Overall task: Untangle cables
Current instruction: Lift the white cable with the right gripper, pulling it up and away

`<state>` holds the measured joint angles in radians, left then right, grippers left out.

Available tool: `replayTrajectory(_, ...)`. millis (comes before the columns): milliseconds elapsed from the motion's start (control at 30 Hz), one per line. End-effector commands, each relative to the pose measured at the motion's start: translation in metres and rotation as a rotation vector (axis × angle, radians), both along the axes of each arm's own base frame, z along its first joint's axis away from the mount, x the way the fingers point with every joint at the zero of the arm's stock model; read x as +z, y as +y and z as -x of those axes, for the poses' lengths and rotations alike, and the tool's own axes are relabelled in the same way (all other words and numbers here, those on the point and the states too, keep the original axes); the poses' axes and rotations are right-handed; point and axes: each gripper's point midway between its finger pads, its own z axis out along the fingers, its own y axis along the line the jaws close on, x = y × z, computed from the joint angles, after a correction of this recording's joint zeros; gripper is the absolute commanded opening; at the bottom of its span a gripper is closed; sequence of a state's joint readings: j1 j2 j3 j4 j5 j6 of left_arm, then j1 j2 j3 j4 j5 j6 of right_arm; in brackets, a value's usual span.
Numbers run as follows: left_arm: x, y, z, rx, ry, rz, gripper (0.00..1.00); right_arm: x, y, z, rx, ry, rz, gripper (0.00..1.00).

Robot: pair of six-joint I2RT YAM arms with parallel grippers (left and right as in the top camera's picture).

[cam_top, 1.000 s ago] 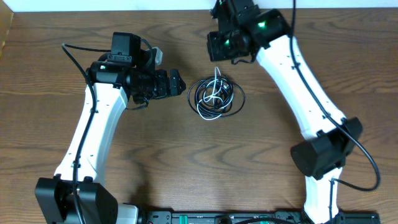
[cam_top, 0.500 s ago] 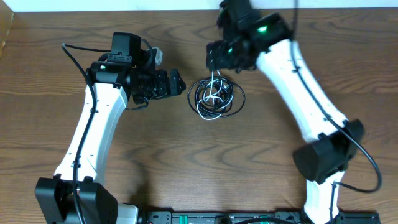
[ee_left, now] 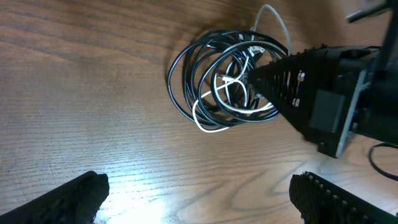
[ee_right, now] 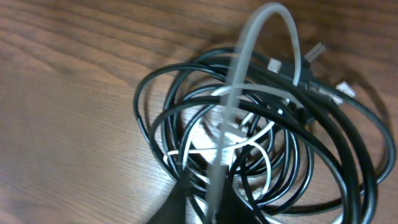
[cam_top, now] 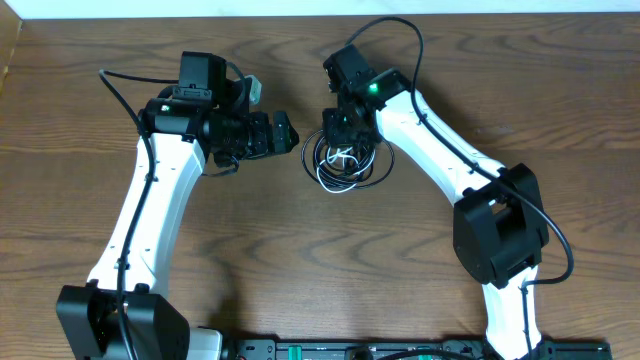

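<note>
The cables (cam_top: 345, 160) lie in one coiled bundle mid-table: several thin black loops with a thin white cable (ee_right: 264, 25) threaded through. My right gripper (cam_top: 346, 135) is down on the bundle's far side, shut on the white cable, which arches up from between its tips (ee_right: 217, 186). The left wrist view shows the same bundle (ee_left: 205, 93), with the right gripper's dark fingers (ee_left: 280, 78) reaching in from the right. My left gripper (cam_top: 290, 132) hovers just left of the bundle, open and holding nothing, its fingertips far apart (ee_left: 199, 196).
Bare wooden table (cam_top: 250, 240) surrounds the bundle. A thick black cord (cam_top: 110, 85) runs along the left arm, and another (cam_top: 400, 25) loops over the right arm. The right arm's base (cam_top: 500, 240) sits at the near right.
The right arm swung down and left from the table's far edge onto the bundle, where its jaws opened and then closed on the white cable. The left arm stayed still.
</note>
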<state>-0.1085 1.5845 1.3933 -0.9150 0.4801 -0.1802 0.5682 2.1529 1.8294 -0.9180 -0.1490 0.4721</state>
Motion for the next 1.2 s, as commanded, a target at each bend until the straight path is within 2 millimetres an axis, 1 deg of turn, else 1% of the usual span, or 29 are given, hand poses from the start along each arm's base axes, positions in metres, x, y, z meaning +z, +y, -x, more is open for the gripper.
replayTrajectory(0, 0.003, 0.0, -0.003, -0.001, -0.011, -0.002, 0.99, 0.004, 0.002, -0.002, -0.019, -0.01, -0.01, 0.01)
replayTrajectory(67, 0.003, 0.0, -0.004, -0.001, -0.011, -0.002, 0.99, 0.014, 0.006, -0.004, -0.01, -0.022, -0.035, 0.01)
replayTrajectory(133, 0.003, 0.0, -0.003, -0.001, -0.01, -0.001, 0.99, 0.036, 0.015, -0.005, 0.029, -0.044, -0.087, 0.01)
replayTrajectory(233, 0.003, 0.0, -0.003, -0.001, -0.008, -0.002, 0.99, 0.085, 0.028, -0.006, 0.091, -0.102, -0.183, 0.01)
replayTrajectory(300, 0.003, 0.0, -0.003, -0.001, -0.008, -0.002, 0.99, 0.127, 0.034, -0.008, 0.127, -0.176, -0.235, 0.01)
replayTrajectory(467, 0.003, 0.0, -0.003, -0.001, -0.008, -0.002, 0.99, 0.218, 0.031, -0.005, 0.166, -0.371, -0.317, 0.01)
replayTrajectory(533, 0.002, 0.0, -0.003, -0.001, -0.007, -0.002, 0.99, 0.25, 0.026, -0.004, 0.155, -0.452, -0.336, 0.01)
replayTrajectory(567, 0.002, 0.0, -0.002, -0.001, -0.006, -0.002, 0.99, 0.275, 0.018, -0.004, 0.133, -0.522, -0.338, 0.01)
replayTrajectory(667, 0.0, 0.0, -0.002, -0.001, -0.001, -0.003, 0.98, 0.301, 0.004, -0.002, 0.095, -0.605, -0.324, 0.02)
replayTrajectory(700, -0.001, 0.0, -0.001, -0.001, 0.001, -0.003, 0.99, 0.305, 0.002, -0.001, 0.09, -0.615, -0.323, 0.02)
replayTrajectory(767, -0.002, 0.0, 0.0, -0.001, 0.004, -0.003, 0.99, 0.31, 0.0, 0.001, 0.09, -0.628, -0.324, 0.02)
replayTrajectory(900, -0.005, 0.0, 0.001, -0.001, 0.011, -0.004, 0.99, 0.31, 0.0, 0.001, 0.09, -0.629, -0.325, 0.02)
replayTrajectory(967, -0.006, 0.0, 0.001, -0.001, 0.016, -0.004, 0.99, 0.317, 0.002, -0.001, 0.092, -0.653, -0.344, 0.01)
replayTrajectory(1067, -0.007, 0.0, 0.001, -0.001, 0.019, -0.004, 0.99, 0.337, 0.008, 0.0, 0.103, -0.697, -0.413, 0.01)
replayTrajectory(1167, -0.008, 0.0, 0.002, -0.001, 0.022, -0.005, 0.99, 0.371, 0.009, 0.003, 0.113, -0.789, -0.485, 0.01)
